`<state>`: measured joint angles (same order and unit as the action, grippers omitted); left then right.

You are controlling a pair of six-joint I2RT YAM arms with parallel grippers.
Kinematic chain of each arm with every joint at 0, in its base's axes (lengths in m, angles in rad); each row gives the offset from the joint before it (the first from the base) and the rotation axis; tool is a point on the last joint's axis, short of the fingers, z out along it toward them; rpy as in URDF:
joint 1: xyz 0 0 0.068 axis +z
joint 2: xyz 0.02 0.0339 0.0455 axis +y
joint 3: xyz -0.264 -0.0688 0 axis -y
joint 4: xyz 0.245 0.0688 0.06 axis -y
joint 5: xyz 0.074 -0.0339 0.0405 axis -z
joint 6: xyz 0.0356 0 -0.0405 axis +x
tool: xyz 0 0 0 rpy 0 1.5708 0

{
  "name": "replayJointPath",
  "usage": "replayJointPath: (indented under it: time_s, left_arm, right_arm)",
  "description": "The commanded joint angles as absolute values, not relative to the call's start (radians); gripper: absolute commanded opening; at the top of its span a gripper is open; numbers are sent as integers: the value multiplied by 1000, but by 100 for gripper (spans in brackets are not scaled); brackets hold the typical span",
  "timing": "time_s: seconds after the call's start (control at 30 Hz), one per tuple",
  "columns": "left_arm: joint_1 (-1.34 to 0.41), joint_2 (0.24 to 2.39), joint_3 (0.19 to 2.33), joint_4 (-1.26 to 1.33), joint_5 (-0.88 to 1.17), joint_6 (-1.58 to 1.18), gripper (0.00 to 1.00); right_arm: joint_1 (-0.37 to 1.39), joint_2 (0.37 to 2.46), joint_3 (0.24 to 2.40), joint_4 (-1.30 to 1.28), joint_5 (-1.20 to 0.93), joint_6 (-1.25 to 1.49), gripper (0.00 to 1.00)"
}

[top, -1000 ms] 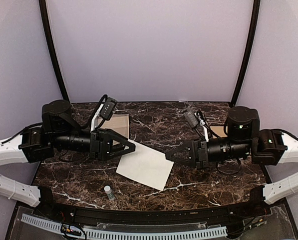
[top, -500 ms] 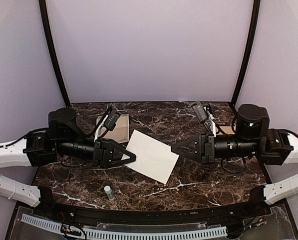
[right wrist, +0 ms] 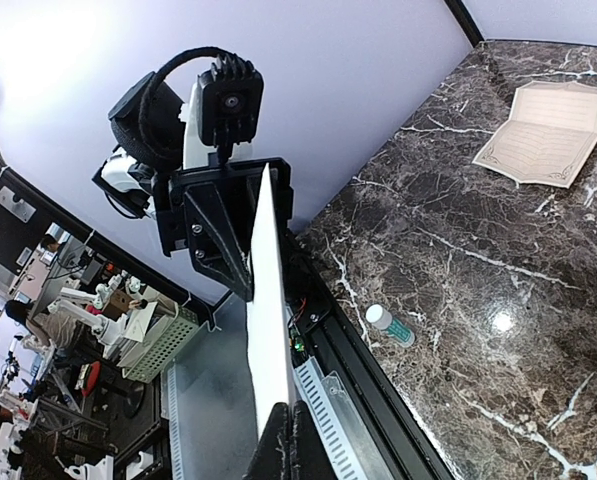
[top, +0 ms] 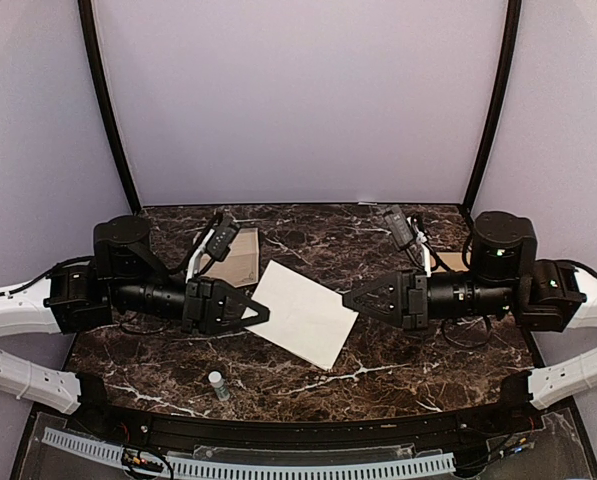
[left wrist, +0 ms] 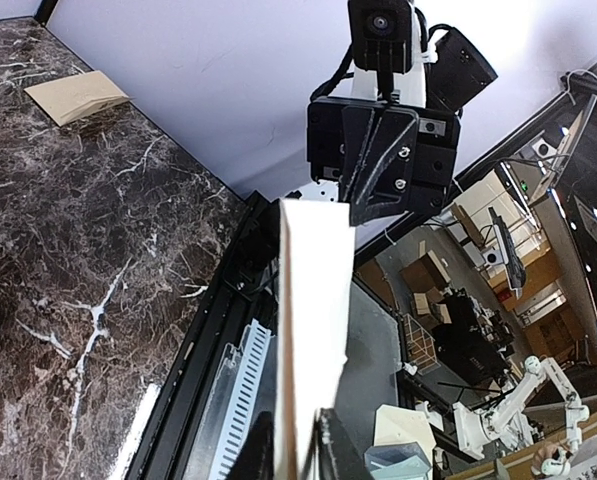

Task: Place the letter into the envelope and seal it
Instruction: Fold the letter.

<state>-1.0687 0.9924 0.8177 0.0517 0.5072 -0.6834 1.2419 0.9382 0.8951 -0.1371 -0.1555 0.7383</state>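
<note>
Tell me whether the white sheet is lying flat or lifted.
Lifted: the white sheet hangs clear of the table, pinched between left gripper and right gripper.

- You're in a robotics lab: dark marble-pattern table (top: 378,375) boxed in by plain lilac booth walls (top: 298,100).
- Behind it, brown cardboard boxes (left wrist: 420,272) and a white jointed robot arm (left wrist: 518,400).
</note>
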Motion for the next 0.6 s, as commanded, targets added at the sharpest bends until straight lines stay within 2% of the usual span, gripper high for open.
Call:
replayJointPath:
  time_s: [0.0,0.13,0.23,0.3,0.37,0.47,0.57]
  left_arm:
    - [-1065,981,811,68,529,-679,9]
    - [-1065,982,811,67,516,-682,0]
    - [-1065,980,813,74,490,-685,0]
    - [-1065,979,813,94,453,-693,0]
    - [-1065,978,808,140,431,-706,0]
    - [-1065,973,794,235,401,-742,0]
    - [-1065,973,784,325,365,-762,0]
  right_arm:
    - [1247,933,901,-130,-137,738,0]
    - [1246,929,899,-129,-133,738,0]
    - [1247,921,894,-121,-123,742,0]
    - [1248,913,883,-96,-119,745,16]
    - [1247,898,860,-48,-119,754,27]
    - [1247,887,816,33,-120,768,35]
    - [1247,886,777,88,-113,791,49]
